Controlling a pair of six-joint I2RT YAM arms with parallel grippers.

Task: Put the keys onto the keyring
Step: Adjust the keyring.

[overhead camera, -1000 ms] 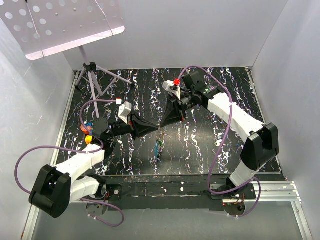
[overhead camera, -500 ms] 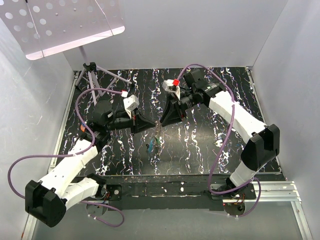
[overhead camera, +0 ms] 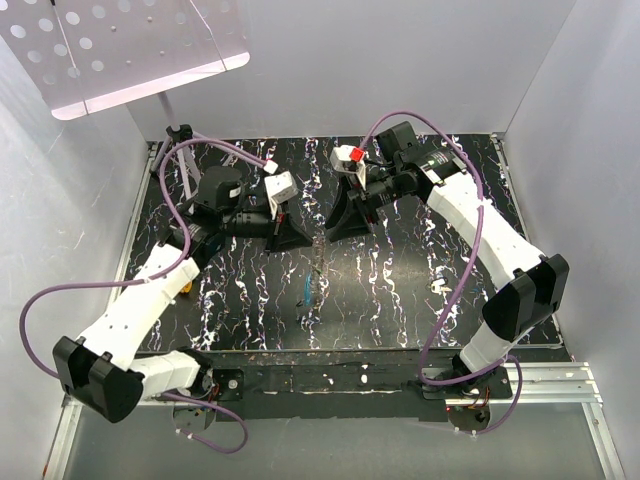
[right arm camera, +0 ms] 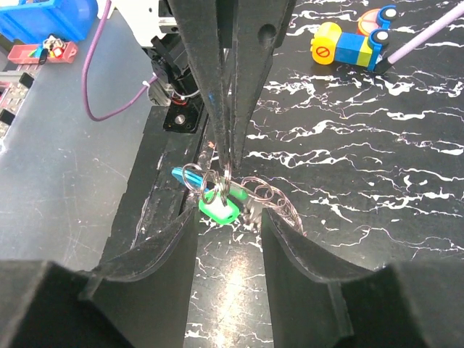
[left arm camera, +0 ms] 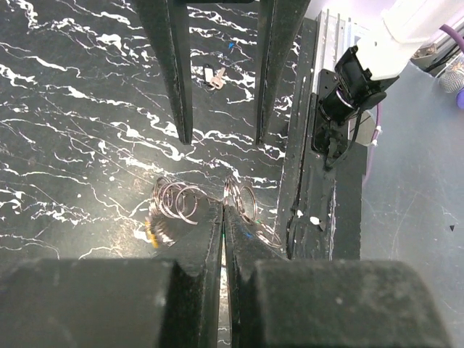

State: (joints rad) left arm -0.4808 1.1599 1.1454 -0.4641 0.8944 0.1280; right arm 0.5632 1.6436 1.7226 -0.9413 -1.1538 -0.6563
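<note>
Okay, quick pass, big stuff first. The black marbled desk [overhead camera: 420, 270] fills the floor of my white-walled cell. The left arm [overhead camera: 150, 300] reaches in from the near left and the right arm [overhead camera: 480, 225] curls in from the far right. They meet tip to tip above the middle of the desk. A tripod [overhead camera: 185, 150] stands at the far-left corner. A toy of yellow and blue blocks [right arm camera: 348, 43] lies on the desk near the left arm.

Left tool [left arm camera: 222, 212]: fingers pressed together with no gap, pinching the keyring [right arm camera: 217, 177] at the very tips. Right tool [left arm camera: 222, 134]: fingers parallel and clearly apart, holding nothing. From my right wrist camera they flank the hanging bundle, one on each side, not touching it as far as I can see.

The keys [overhead camera: 307, 290] hang under the left tool over the desk's middle. I can't tell whether the lowest one touches the desk. The blue key hangs lowest off the keyring, and the green key sits higher up, nearer the rings. A yellow-orange head [left arm camera: 156, 232] shows blurred beside the left tool's finger. A run of linked wire loops [right arm camera: 272, 199] trails off the keyring. One small metal bit [left arm camera: 212, 75] lies on the desk, well apart from the bundle and too small for me to name.
</note>
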